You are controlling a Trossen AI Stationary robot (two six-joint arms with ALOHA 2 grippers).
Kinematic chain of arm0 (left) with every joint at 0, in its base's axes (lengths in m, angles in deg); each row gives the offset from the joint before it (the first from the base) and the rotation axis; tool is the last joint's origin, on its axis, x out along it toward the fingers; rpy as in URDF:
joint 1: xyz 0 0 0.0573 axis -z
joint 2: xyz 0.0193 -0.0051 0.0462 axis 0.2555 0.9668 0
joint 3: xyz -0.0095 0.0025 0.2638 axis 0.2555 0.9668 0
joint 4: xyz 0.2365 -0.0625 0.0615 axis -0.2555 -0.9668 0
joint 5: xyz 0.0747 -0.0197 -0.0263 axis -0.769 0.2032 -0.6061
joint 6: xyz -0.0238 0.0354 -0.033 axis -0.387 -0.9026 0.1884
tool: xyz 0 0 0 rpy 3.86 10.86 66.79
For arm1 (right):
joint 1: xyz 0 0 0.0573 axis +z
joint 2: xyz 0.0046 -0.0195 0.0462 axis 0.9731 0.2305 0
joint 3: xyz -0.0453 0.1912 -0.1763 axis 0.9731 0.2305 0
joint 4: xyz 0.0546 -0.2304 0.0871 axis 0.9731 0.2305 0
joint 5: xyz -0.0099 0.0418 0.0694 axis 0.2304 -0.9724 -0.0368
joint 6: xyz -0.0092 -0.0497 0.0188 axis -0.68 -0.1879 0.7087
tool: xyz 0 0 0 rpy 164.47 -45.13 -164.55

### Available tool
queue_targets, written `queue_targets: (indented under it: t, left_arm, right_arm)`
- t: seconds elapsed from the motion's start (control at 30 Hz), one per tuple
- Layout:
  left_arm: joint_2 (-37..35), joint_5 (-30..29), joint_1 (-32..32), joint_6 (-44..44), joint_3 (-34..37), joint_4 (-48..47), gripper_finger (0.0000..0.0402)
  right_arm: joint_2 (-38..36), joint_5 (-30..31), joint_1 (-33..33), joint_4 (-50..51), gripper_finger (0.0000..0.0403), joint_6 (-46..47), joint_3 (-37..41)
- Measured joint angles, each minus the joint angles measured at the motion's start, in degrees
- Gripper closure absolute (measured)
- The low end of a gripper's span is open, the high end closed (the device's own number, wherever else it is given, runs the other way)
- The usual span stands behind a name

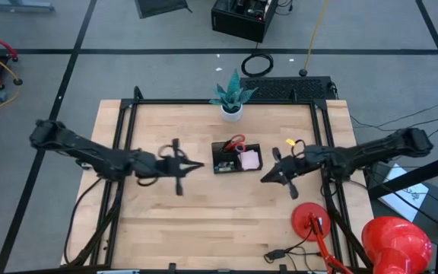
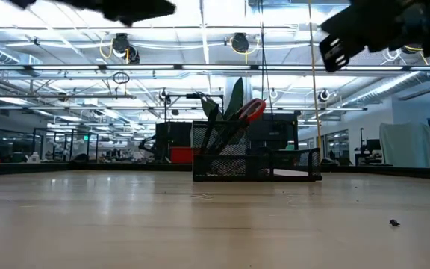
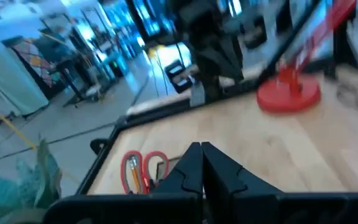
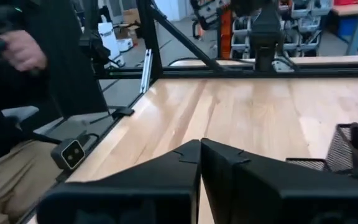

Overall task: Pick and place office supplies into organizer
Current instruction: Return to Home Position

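aloft, left hand [image 1: 197,165] and right hand [image 1: 265,179] flank organizer [image 1: 219,169].

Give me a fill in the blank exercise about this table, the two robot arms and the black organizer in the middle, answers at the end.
1. The red-handled scissors stand in the black mesh desk organizer beside a square pad coloured ___.
2. The left gripper and right gripper flank the organizer, each with fingers ___.
3. The green leafy plant grows from a pot coloured ___.
4. The red round-based object stands nearer the ___ arm.
Missing words: pink; shut; white; right.
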Motion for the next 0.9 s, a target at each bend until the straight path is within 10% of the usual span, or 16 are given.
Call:
queue_targets:
  t: [0.4, 0.9]
  left_arm:
    - [-23.1, -8.9, 4.5, 3.0, 22.9, 11.5, 0.04]
    - [-33.7, 13.8, -2.1, 8.5, 23.8, -8.1, 0.0399]
  right_arm:
    - [-16.7, 2.4, 1.1, -5.9, 0.0399, -0.5, 11.0]
    - [-26.0, -4.8, -8.9, -16.1, 0.0399, 6.7, 20.6]
